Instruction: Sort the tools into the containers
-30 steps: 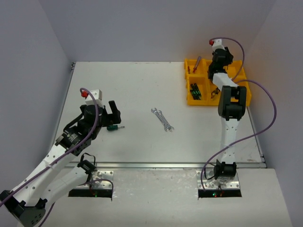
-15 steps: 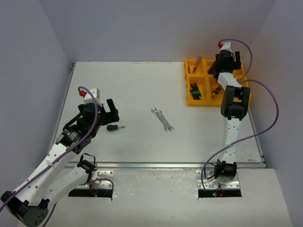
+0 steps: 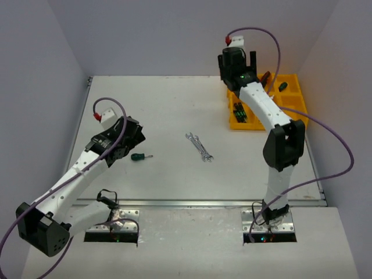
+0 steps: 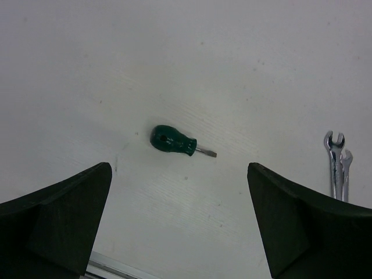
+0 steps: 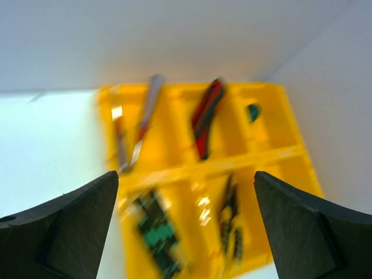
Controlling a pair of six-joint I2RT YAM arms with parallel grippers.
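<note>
Seeing left gripper (image 4: 179, 167) spread wide, pinching nothing, hanging over the table (image 4: 87, 52); finding green screwdriver (image 4: 172, 141) flat on the table at centre of the left wrist frame, between the jaws, touching neither, blade toward the right; spotting two silver wrenches (image 4: 336, 165) side by side at the right edge of that frame, well apart from the screwdriver; placing them mid-frame in top view, screwdriver to their left. Seeing right gripper (image 5: 186, 174) also spread, pinching nothing, raised by the upper left corner of the yellow tray (image 3: 295, 102), upper right of top view; reading right wrist frame as blurred; making out red-handled cutters (image 5: 206, 113) in upper middle compartment, long screwdriver (image 5: 148, 104) in upper left, black-green screwdrivers (image 5: 154, 232) in lower left, pliers (image 5: 229, 218) in lower middle, small green item (image 5: 252, 111) in upper right.
</note>
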